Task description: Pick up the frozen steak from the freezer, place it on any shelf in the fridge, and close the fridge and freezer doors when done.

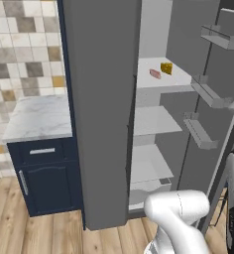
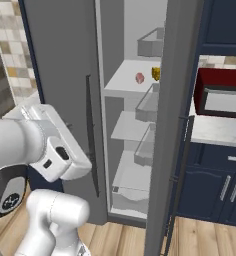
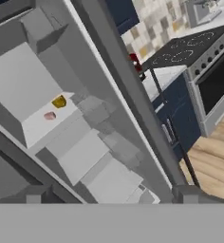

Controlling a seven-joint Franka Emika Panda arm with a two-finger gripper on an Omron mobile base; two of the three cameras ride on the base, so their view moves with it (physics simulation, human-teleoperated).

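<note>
The frozen steak lies flat on the upper white shelf of the fridge, just beside a yellow cheese wedge. The fridge door stands swung open, with grey bins on its inside. The freezer door is shut, its dark bar handle facing me. My gripper is open and empty, held back from the fridge opening and well away from the steak.
Left of the appliance stands a marble counter on navy cabinets. To the right, past the open door, are a red microwave, more navy cabinets and a stove. Lower white shelves fill the fridge.
</note>
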